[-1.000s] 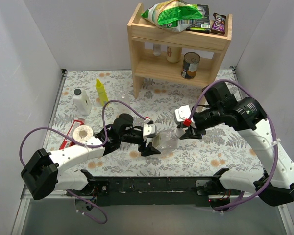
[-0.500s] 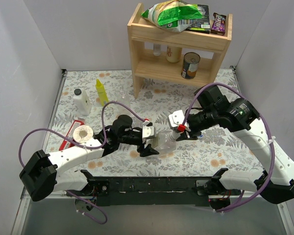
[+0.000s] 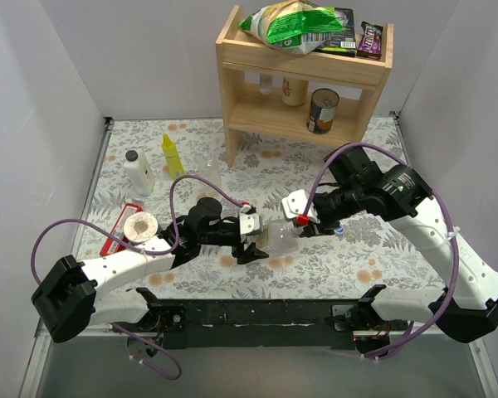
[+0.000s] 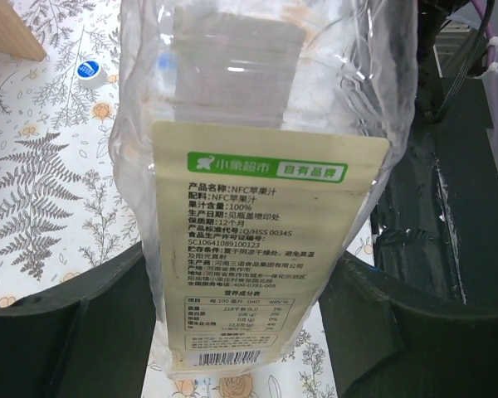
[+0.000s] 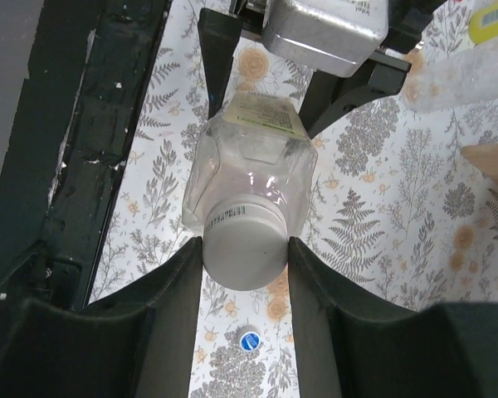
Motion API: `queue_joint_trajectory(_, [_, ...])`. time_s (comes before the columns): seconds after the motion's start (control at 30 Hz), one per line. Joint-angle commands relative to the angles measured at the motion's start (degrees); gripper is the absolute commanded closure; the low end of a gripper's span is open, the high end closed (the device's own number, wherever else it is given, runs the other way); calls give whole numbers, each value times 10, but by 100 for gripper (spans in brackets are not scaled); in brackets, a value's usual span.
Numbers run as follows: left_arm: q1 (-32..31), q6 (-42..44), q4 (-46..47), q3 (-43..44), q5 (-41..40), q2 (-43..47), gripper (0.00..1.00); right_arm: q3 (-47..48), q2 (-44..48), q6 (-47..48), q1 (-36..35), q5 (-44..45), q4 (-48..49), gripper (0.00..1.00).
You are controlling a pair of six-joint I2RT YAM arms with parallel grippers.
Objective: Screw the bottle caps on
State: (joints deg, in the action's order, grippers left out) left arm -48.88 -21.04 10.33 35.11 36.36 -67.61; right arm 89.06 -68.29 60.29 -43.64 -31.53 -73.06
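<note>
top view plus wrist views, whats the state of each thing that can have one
large clear bottle: on its side, gripped by left end effector
white cap: on that bottle's neck, gripped by right end effector
blue cap: loose on the table
white bottle: upright, black cap on
yellow squeeze bottle: upright
can: upright on shelf

Clear plastic, matt paper, bare wood.
The bottle point(image 4: 257, 91) is glossy, crinkled clear plastic with a matt paper label point(image 4: 270, 249); its cap point(image 5: 243, 253) is smooth white plastic. The fingers point(image 5: 170, 315) are matt black plastic. The table point(image 3: 373, 257) has a matt floral-printed covering; the shelf point(image 3: 315, 66) is unpainted pale wood.
</note>
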Motion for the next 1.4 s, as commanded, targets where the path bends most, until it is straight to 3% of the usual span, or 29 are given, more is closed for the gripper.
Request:
queue_joint_trajectory(0.0, [-2,-25,71,15,-19,23,100,-6,-17,-3,-7,10,-17,73])
queue_joint_trajectory(0.4, [-1,-48,141,-30,-54,40,100,-37,-19,-133,-8,23,46,75])
queue_joint_trajectory(0.77, [-1,-62,157,-35,-87,33,100,19,-98,-307,-8,4,7,77])
queue_joint_trajectory(1.13, [-2,-129,134,-43,-117,29,100,44,-103,-330,-9,80,14,76])
queue_joint_trajectory(1.37, [-2,-127,152,-41,-119,25,100,39,-110,-343,-10,89,15,75])
